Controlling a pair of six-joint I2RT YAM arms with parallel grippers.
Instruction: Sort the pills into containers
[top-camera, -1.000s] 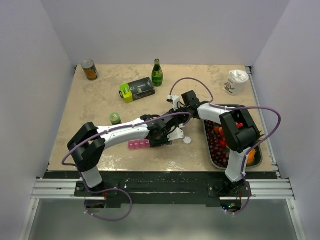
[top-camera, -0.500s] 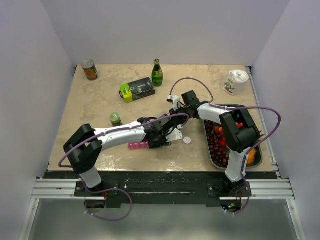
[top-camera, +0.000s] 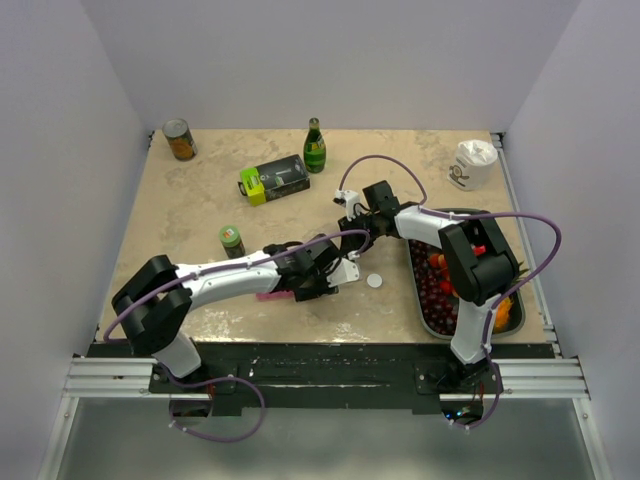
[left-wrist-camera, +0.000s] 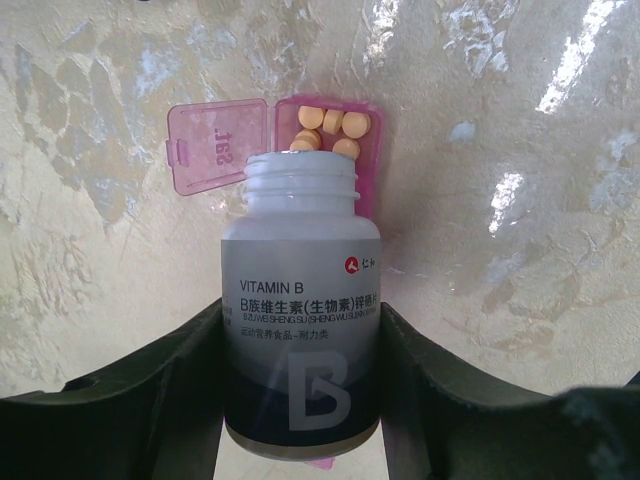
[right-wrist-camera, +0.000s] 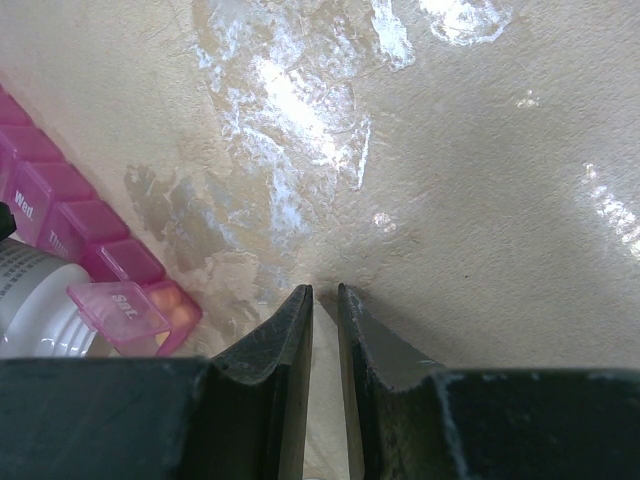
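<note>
Left pincer (left-wrist-camera: 300, 345): grasping the uncapped bottle (left-wrist-camera: 300, 290).
Containers (left-wrist-camera: 368, 175): lying on the bench (left-wrist-camera: 500, 250), end one open under the bottle's mouth, holding pills (left-wrist-camera: 330, 122).
Right pincer (right-wrist-camera: 323, 300): slightly open, empty.
Pouring: tilting slowly is looking wisest.

1. My left arm (top-camera: 225, 275) has drawn back, its elbow now lower and further left.
2. My left gripper (top-camera: 316, 280) and its vitamin bottle (left-wrist-camera: 300, 330) have slid slightly left.
3. Less of the pink containers (top-camera: 268, 296) shows from above.

The containers (left-wrist-camera: 215, 145) are translucent pink plastic, the bottle (left-wrist-camera: 300, 340) matt white plastic, the table (left-wrist-camera: 500, 250) glossy.
</note>
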